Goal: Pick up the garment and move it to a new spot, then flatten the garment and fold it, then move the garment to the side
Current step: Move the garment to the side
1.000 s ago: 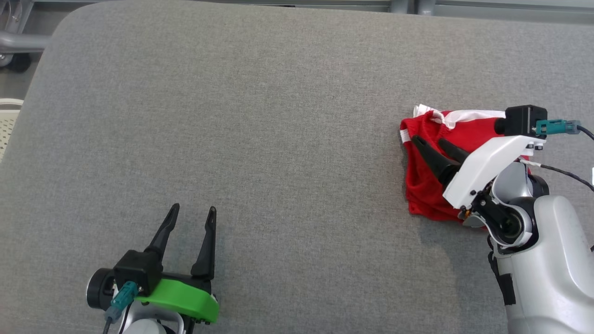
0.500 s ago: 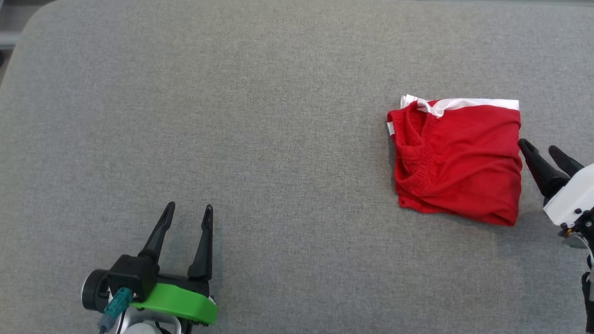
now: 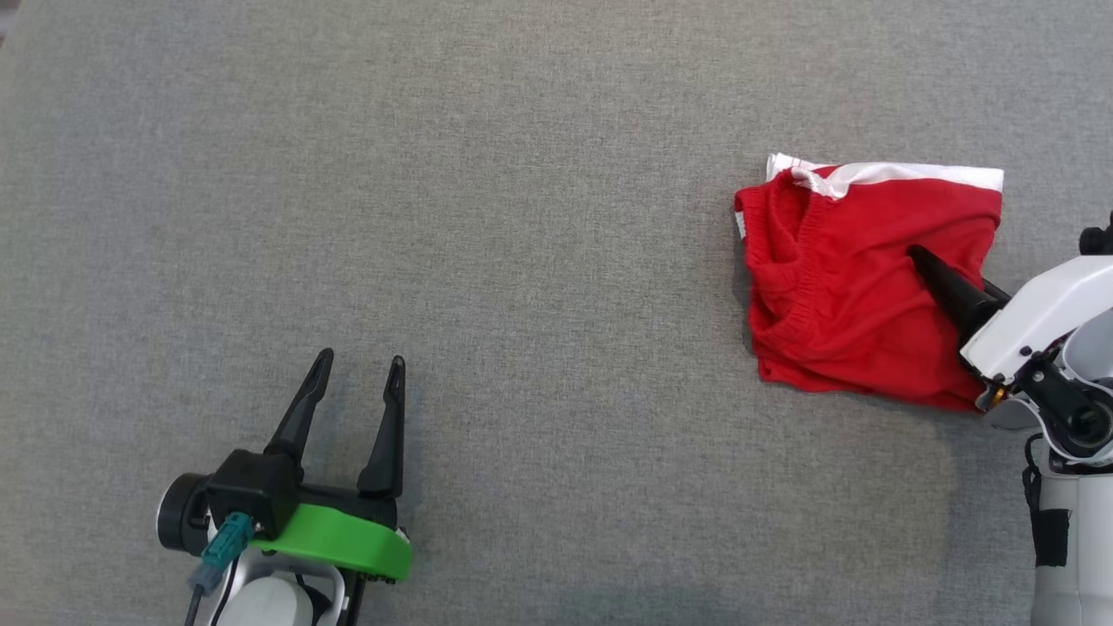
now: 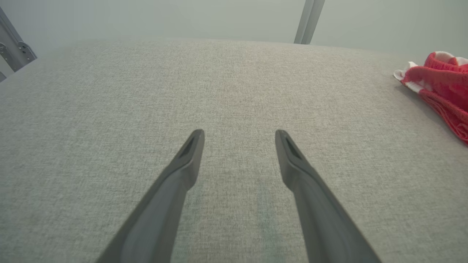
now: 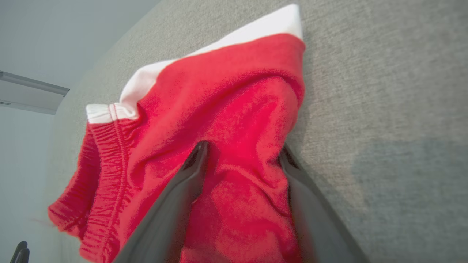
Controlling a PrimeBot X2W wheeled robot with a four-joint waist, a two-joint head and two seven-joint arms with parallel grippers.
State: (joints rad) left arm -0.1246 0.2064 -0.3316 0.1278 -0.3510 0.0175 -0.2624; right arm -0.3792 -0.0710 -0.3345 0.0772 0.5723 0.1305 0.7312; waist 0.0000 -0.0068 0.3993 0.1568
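red white-trimmed garment (image 3: 835,287), seemingly folded

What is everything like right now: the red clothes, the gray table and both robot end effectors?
red garment: folded, a bit rumpled, lying on the table's right side.
right end effector: open, fingers at the garment's edge with cloth between them, not squeezing it.
left end effector: open, holding nothing, over bare table.
gray table: cloth-covered, with the garment resting on it.
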